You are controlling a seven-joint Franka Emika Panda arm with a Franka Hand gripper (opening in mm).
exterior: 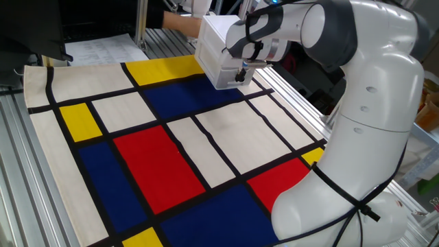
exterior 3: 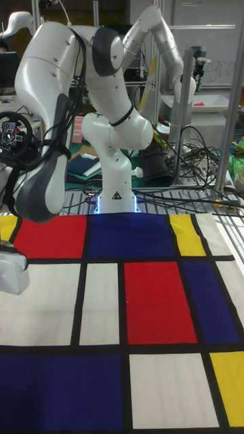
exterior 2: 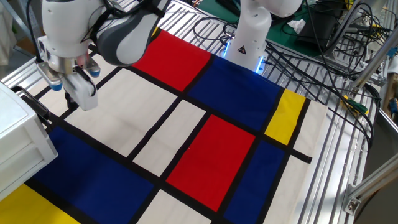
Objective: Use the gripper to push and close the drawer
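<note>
A: A tabletop (exterior: 41, 171) under a colour-block cloth (exterior: 158, 165) is seen. The drawer (exterior: 218, 65) appears flush in its white cabinet (exterior: 214, 41), the tool (exterior: 241, 74) just beside it.

B: From the other side, the tool (exterior 2: 81, 99) is held apart from the cabinet (exterior 2: 22, 140); its jaws are shut.

A: In the tall view, only the tool (exterior 3: 12, 261) at the edge is caught.

The white-and-grey arm rises from its base at the bench's edge, bends at a grey elbow joint and reaches across to the far side of the patterned surface. Its wrist points downward, and the pincer (exterior 2: 79, 99) hangs below it, white-housed with blue marks on the wrist just above. In the other fixed view the housing tilts slightly and the fingers are not distinct; in one fixed view the pincer (exterior: 241, 73) shows only as a small dark tip. Its jaws are shut.
</note>
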